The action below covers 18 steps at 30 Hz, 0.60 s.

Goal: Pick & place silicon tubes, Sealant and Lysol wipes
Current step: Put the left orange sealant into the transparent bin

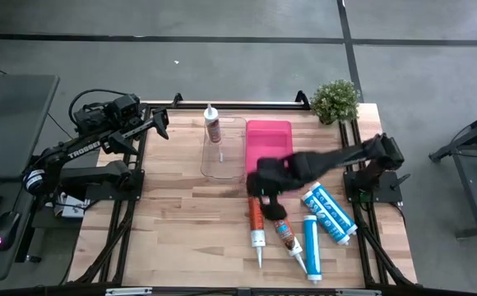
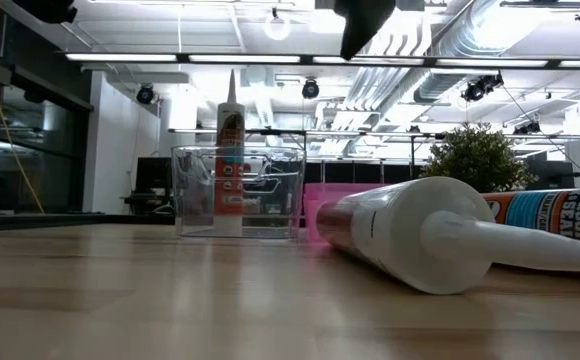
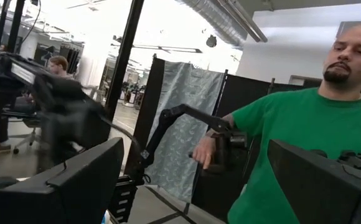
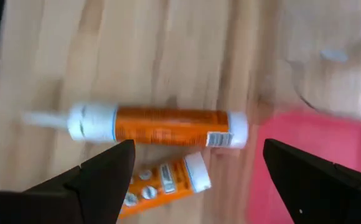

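So far 1 tube (image 1: 213,125) stands in clear bin (image 1: 223,164); 5 lie on bench (image 1: 181,230). Right hand (image 1: 265,196) hovers, fingers apart, empty; left hand (image 1: 161,123) parked, apart.

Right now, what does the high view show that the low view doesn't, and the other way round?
Only the high view shows the whole right pincer, open above the orange tubes, the blue-labelled tubes, and the left pincer, open at the table's far left corner. Only the low view shows the ceiling lights. Both show the clear bin with an upright tube, the pink tray and the plant.
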### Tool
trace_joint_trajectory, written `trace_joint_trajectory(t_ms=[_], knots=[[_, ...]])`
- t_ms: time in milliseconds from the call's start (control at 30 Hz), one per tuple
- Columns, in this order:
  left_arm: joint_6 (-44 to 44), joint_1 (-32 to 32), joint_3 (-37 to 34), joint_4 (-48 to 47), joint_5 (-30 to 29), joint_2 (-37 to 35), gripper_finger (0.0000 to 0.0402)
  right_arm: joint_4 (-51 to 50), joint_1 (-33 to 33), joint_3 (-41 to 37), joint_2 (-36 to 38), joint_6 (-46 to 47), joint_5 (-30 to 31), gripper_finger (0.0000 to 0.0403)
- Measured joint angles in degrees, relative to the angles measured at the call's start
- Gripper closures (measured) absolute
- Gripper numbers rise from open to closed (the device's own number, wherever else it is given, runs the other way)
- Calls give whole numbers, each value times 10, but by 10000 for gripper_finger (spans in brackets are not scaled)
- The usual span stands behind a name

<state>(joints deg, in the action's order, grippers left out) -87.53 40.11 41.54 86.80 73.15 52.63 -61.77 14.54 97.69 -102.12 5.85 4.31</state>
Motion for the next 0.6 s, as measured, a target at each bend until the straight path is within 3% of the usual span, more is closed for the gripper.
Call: trace_joint_trajectory(t_ms=[300,600], knots=[[0,0,0,0,1,0,10,118,65,-116,-2,-238,98,53],[0,0,0,-2,-1,0,10,169,61,-189,-2,-413,34,53]])
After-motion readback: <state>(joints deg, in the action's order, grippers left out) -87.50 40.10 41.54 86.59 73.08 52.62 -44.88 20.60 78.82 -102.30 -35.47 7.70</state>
